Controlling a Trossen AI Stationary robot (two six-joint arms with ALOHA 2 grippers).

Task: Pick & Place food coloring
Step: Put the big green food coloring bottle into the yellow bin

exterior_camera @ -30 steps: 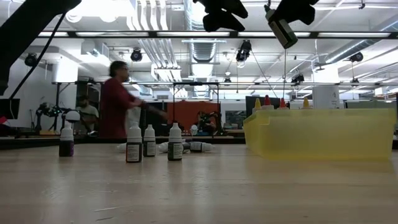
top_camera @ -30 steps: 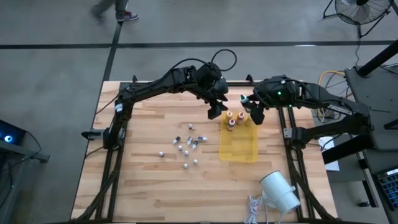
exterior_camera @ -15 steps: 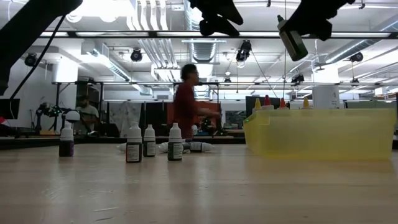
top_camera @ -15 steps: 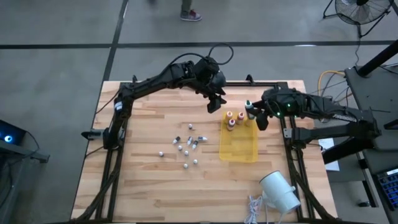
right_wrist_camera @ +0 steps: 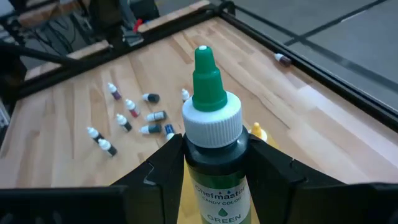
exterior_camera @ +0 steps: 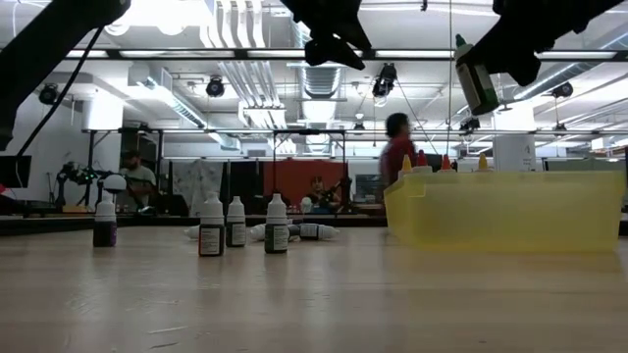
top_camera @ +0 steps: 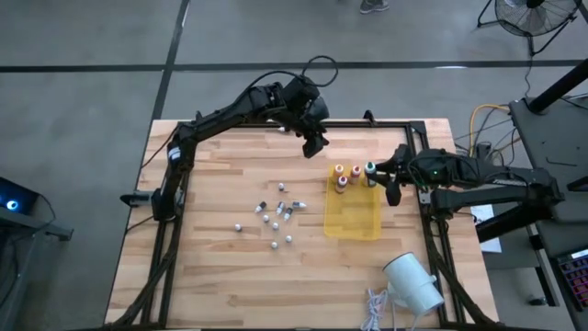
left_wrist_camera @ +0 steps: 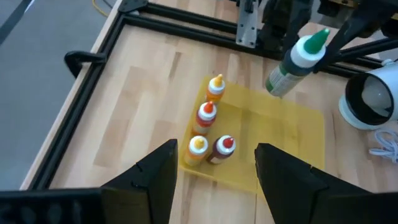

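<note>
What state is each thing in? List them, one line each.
green-topped bottle: held upright in the air, over the tray's edge.
right gripper: shut on the green-topped bottle.
left gripper: open, empty, raised over the table.
four bottles: standing upright in the yellow tray.
small vials: scattered on the table, some upright, some lying.
white cylinder: lying on its side.

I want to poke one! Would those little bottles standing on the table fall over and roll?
Probably. The little bottles look tall and narrow, so a poke would likely tip them. Some already lie on their sides, and being round they could roll. They look light, too.
</note>
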